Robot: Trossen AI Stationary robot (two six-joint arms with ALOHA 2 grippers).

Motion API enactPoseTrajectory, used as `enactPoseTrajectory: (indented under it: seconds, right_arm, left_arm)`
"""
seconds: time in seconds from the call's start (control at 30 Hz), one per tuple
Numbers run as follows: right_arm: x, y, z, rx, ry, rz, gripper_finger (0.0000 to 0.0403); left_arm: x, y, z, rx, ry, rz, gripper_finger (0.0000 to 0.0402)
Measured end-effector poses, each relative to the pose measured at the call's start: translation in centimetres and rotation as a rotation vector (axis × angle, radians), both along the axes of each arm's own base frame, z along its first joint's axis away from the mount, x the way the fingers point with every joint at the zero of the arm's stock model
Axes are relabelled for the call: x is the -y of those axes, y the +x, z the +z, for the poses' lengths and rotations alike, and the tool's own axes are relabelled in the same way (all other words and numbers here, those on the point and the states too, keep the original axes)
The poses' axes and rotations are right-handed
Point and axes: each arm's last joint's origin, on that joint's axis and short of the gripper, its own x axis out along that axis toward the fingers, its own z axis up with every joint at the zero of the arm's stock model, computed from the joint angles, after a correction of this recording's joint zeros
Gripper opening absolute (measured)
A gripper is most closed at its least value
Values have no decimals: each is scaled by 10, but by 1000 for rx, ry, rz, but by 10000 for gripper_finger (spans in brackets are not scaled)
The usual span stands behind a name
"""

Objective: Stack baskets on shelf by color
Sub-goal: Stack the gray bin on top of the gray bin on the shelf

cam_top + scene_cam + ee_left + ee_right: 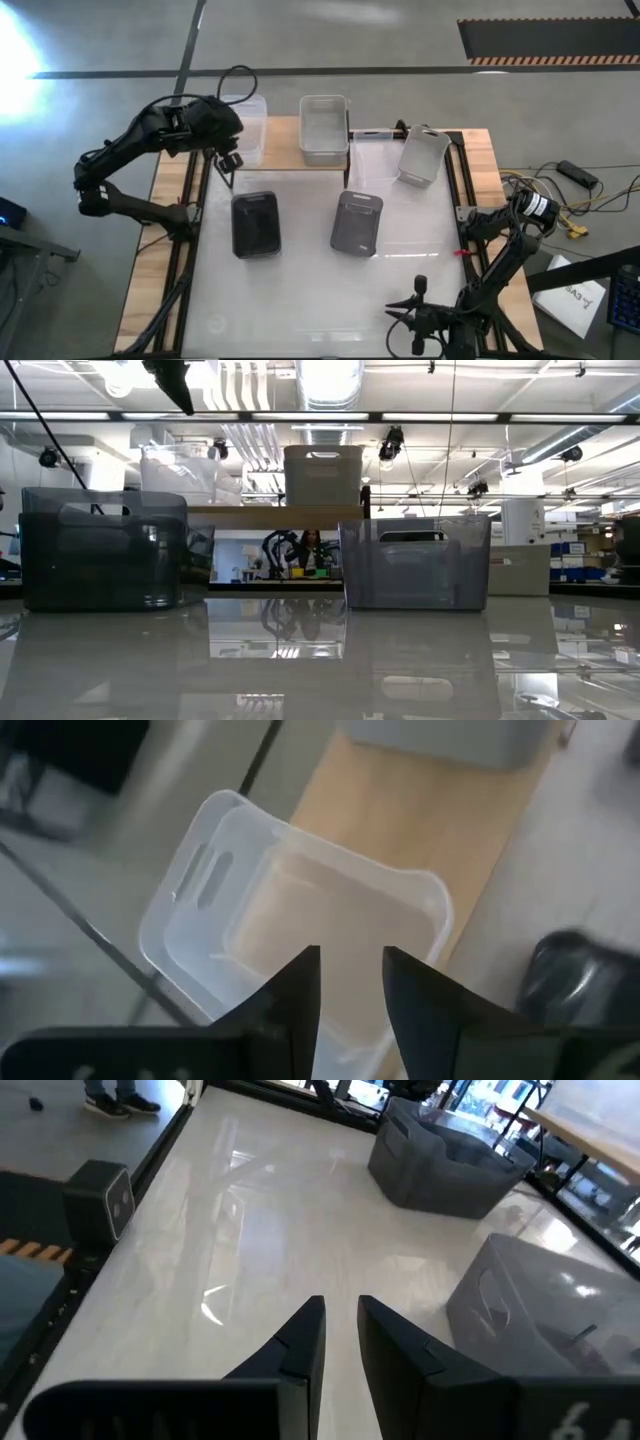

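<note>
i have the left gripper (350, 1010) up over the far left end of the shelf (285, 135), hanging above the clear basket (290, 935) that sits on the wooden board there; from the left wrist view its fingers (295, 1000) stand a little apart with nothing between them, and the clear basket lies open below them, its handle slot toward the shelf's outer edge; beside it to the right on the same board stands a light grey basket (324, 128), apart from the clear one; in the low view both show up on the board, the clear one (180, 475) at left and the light grey one (322, 475) at right.

on the white table (300, 300) nearer to me sit two dark baskets, a darker one (256, 224) at left and a dark grey one (357, 222) to its right, well apart; a second light grey basket (423, 155) lies tilted off the shelf's right end.

my right gripper (340, 1345) waits low at the near right of the table, fingers narrowly parted and holding nothing, pointing across the table toward the dark baskets (450, 1160).
</note>
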Motion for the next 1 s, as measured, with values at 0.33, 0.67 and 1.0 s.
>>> enactPoseTrajectory:
  seconds: [0.33,0.67,1.0]
  right_arm:
    - [2,-28,26,-33,122,3,56]
    - [72,-52,52,-332,288,-427,25]
    - [146,-5,69,-546,141,-575,15]
  left_arm:
    - [53,43,-41,67,-135,-276,64]
    - [170,104,-95,249,-84,-694,34]
    - [268,127,-130,265,-40,-879,33]
